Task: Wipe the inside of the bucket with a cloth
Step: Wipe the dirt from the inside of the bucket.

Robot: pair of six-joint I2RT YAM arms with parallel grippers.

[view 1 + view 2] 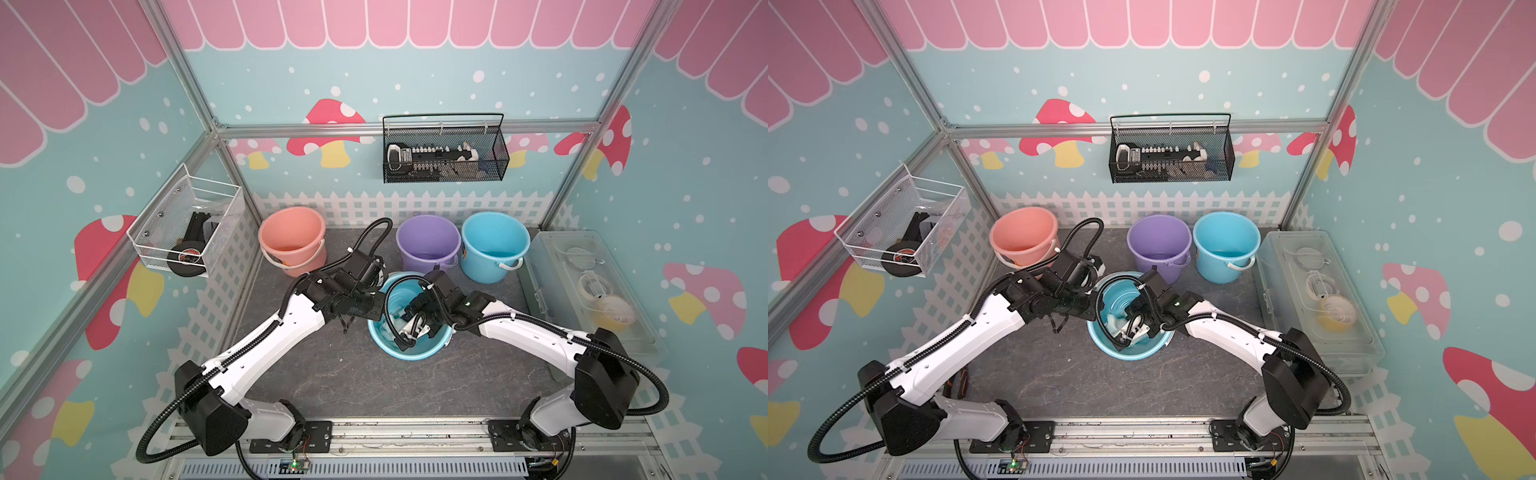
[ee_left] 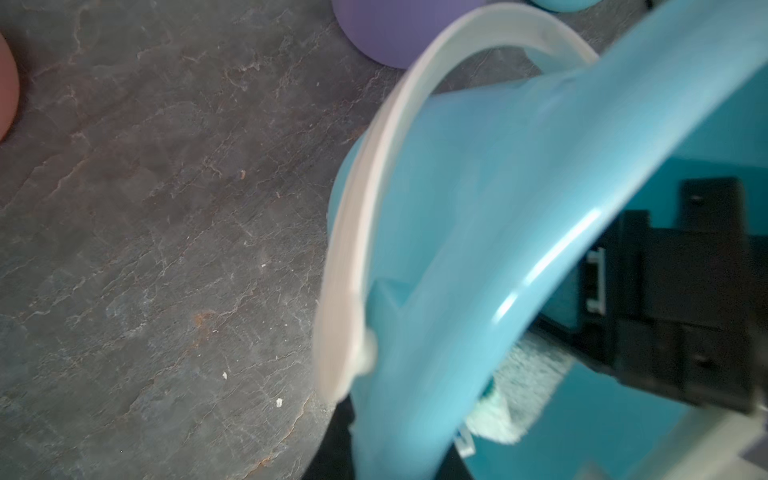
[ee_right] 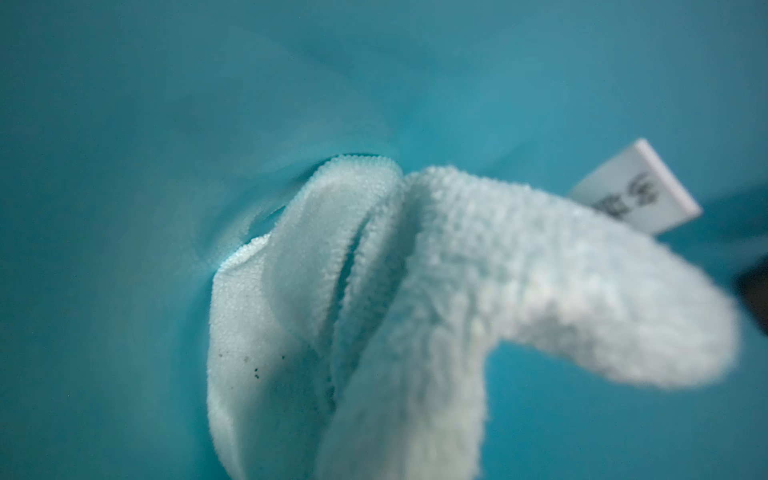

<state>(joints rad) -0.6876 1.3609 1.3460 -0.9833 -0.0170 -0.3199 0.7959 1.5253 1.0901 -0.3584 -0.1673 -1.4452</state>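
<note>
Locate the clear lidded box right of the tilted blue bucket; holds pale rings and a yellowish roll. Find the black mesh basket, wall-mounted far behind the tilted blue bucket; holds a black-and-white device, markings too small to read. Find the white wire basket, wall-mounted far to its left; carries a black roll with an illegible label. Identify, upright behind it, the pink bucket to the left, the purple bucket directly behind and the upright blue bucket to the right. Look inside the tilted blue bucket for the cloth, bunched against the inner wall and pinched in the closed right gripper. Confirm the left gripper clamped on its left rim. Check the white tag on the cloth: print blurred, unreadable.
</note>
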